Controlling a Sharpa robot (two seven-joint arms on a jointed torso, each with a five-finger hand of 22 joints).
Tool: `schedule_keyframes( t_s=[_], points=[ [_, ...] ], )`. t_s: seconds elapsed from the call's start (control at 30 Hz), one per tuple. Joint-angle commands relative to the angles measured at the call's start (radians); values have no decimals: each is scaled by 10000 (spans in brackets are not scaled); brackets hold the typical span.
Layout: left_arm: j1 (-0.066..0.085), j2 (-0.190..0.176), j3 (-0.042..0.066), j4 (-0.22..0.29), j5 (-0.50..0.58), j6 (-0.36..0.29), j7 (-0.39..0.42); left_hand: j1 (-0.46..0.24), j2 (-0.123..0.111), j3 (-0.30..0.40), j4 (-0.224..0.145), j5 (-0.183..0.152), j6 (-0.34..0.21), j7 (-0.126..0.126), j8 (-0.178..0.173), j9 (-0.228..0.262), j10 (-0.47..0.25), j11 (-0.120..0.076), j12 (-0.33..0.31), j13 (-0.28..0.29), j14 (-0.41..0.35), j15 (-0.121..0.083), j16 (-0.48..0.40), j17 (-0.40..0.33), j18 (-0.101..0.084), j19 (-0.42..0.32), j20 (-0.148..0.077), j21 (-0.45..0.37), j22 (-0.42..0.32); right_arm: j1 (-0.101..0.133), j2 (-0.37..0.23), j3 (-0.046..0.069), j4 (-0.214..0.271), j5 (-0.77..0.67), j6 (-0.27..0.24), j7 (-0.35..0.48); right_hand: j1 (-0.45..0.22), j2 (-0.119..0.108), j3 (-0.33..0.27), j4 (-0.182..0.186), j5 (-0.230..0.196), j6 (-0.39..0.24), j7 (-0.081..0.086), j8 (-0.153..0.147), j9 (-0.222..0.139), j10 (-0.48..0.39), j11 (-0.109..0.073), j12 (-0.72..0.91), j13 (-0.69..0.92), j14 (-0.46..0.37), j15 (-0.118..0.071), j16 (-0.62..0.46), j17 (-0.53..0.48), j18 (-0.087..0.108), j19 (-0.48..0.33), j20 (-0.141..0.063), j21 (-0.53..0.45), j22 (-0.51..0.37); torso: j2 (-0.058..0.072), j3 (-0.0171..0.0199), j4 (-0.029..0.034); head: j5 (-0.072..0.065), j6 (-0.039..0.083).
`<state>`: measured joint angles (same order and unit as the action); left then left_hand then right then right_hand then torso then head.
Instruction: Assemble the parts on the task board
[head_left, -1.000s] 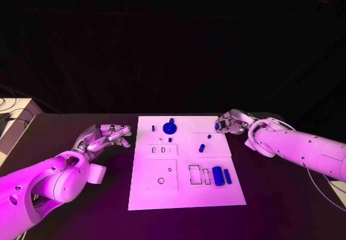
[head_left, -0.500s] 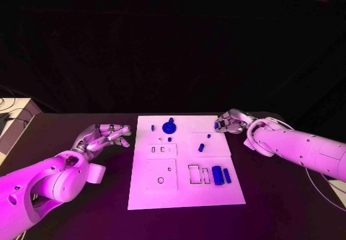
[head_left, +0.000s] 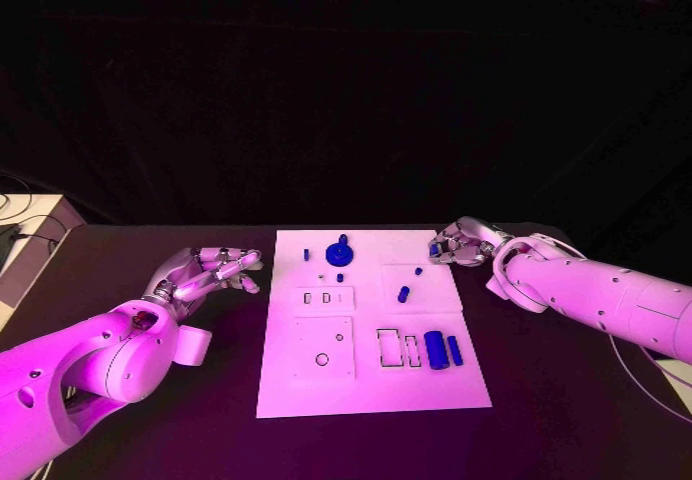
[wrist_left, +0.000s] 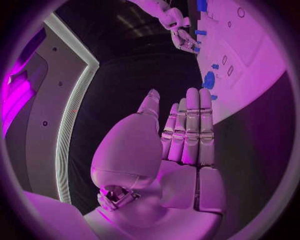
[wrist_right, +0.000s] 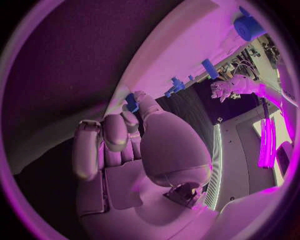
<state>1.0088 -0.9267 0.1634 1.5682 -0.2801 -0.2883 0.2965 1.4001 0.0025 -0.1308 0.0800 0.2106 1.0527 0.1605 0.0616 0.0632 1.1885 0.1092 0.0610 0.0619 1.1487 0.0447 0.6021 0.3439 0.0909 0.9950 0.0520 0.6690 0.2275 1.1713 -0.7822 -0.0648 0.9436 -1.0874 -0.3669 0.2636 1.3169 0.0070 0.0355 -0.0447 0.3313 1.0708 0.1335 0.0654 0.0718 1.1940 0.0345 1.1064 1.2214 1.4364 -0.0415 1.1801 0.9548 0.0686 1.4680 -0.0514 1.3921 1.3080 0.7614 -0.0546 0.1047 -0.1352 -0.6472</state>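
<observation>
Now the right hand pinches a small blue part at the far right corner of the flat white task board. Left hand floats beside the board, fingers apart, holding nothing.

Head overhead; wrists behind hands

- The task board is seen lying in the middle of the black table, with small blue parts laid on it.
- The left hand is held just off the board's left edge, nothing in it (fingers spread).
- A small blue piece is pinched by the right hand at the board's far right corner.
</observation>
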Motion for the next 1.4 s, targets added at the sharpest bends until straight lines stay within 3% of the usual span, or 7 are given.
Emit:
schedule_keyframes(
  t_s=[0.03, 0.13, 0.33, 0.7, 1.03, 1.2, 1.4],
  points=[
    [-6, 5, 7, 14, -32, 174, 37, 5, 43, -9, -60, -54, -61, -12, 37, 11, -63, -22, 49, 2, -52, 24, -67, -12, 103, -42, 13, -45, -14, -9, 5, -4, 0, 59, -101, -33, 46, 138, 123, -38, 10, 135, -34, 44, 12, 11, -82, 65, 35, 6, -82, -39, 21, -188, 888, -86, 42, 2140, -1, -1, -6, 13, 1],
    [-6, 7, 7, 15, -32, 174, 37, 5, 43, -9, -60, -54, -61, -12, 37, 11, -63, -22, 49, 2, -52, 24, -67, -12, 103, -42, 13, -45, -14, -9, -2, -4, 13, 135, -281, -21, 167, 308, 338, -153, -443, 365, -137, 94, 34, 87, -148, 99, 81, 6, -136, -50, 27, -198, 889, -129, 56, 2143, 0, 3, -11, 34, 9],
    [-6, 17, 7, 11, -34, 168, 44, 14, 44, -4, -66, -53, -61, -12, 36, 10, -75, -20, 43, 0, -54, 25, -69, -13, 104, -40, 13, -45, -21, -9, -12, -4, 55, 271, -655, -40, 113, 293, 529, -296, -485, 793, -393, 283, 81, 234, -302, 70, 157, 19, -272, -101, 57, -229, 887, -270, 55, 2143, -4, 6, -7, 67, 8],
    [-1, 31, 7, 13, -248, 49, -181, 25, 46, -5, -75, -53, 60, -40, 46, 14, 201, -96, 77, 8, -4, -23, -37, 3, 107, 0, -13, -9, -11, 102, -103, 0, 501, 301, -1122, -413, 94, 328, 624, -468, -499, 773, -373, 300, 53, 275, -310, -60, 301, 44, -284, -145, 170, -262, 890, -332, 85, 2153, -30, 12, -15, 83, 36],
    [264, 90, 55, 32, -961, -198, -1789, -73, -45, -105, -34, -34, 944, -402, 111, 44, 2001, -813, 681, 259, 1037, -633, 1442, 945, 123, 876, -571, 1085, 585, 626, -366, 8, 2103, -583, -898, -2178, 61, 271, 599, -477, -680, 703, -310, 222, 34, 235, -266, -144, 287, 35, -249, -171, 188, -248, 886, -295, 49, 2143, -137, 100, -44, 173, 68],
    [607, 352, 64, -236, -1570, 214, -3145, -546, -188, -184, 23, -30, 1394, -665, 135, 241, 2222, -1054, 1878, 1371, 1092, -935, 3422, 2352, 46, 815, -1031, 2733, 1671, 821, -419, 7, 3244, -1311, -664, -3207, 74, 290, 622, -475, -766, 710, -311, 201, 34, 256, -263, -157, 289, 38, -253, -185, 199, -246, 886, -288, 48, 2143, -226, 127, -67, 261, 45],
    [977, 878, 60, -788, -2184, 702, -4285, -970, -390, 85, 370, 6, 1281, -769, 445, 936, 1268, -1158, 4130, 3449, 1602, -1089, 4956, 3738, 455, 836, -1158, 4534, 2937, 923, -279, -12, 4425, -2013, -463, -4147, 100, 283, 647, -501, -781, 713, -310, 183, 33, 269, -262, -169, 288, 37, -258, -207, 193, -246, 886, -289, 49, 2144, -365, 149, -101, 434, -20]
  ],
)
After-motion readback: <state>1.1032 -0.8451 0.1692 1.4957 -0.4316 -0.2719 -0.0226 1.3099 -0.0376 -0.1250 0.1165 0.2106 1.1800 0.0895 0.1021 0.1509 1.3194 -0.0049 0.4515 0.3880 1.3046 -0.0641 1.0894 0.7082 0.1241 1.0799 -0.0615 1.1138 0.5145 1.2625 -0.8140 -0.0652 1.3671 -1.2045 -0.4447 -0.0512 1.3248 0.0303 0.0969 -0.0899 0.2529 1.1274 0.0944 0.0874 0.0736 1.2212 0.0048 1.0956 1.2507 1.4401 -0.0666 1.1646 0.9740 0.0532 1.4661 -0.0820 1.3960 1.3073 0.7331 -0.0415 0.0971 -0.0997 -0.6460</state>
